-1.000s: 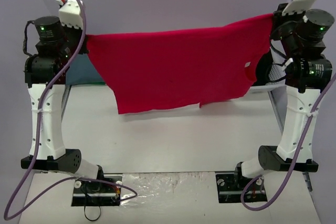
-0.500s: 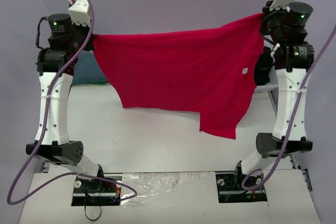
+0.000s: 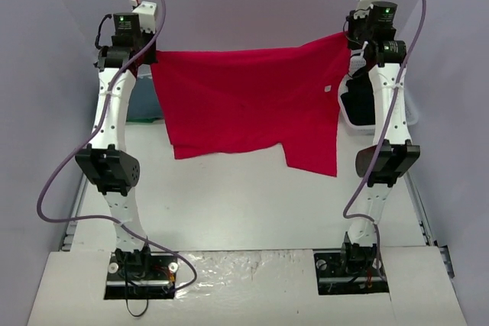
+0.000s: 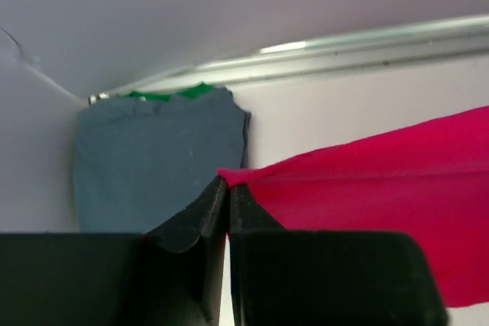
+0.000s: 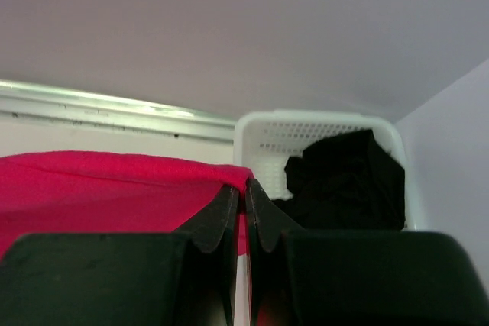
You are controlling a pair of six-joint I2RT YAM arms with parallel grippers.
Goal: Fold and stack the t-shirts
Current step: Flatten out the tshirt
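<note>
Red t-shirt (image 3: 244, 104) — unfolded, hangs spread over the worktop (image 3: 244, 204), left gripper (image 4: 227, 185) and right gripper (image 5: 244, 187) each clamped on an upper corner. Blue-grey t-shirt (image 4: 153, 158) lies far left, possibly folded; black t-shirt (image 5: 344, 177) sits heaped in the basket (image 5: 260, 139) — unfolded.

Nothing readable in any of the views, honestly. The only tag-like thing is the small white label (image 3: 327, 88) near the neck of the red t-shirt (image 3: 237, 104), seen from the top camera, and it's just a white speck at this size, no print legible
</note>
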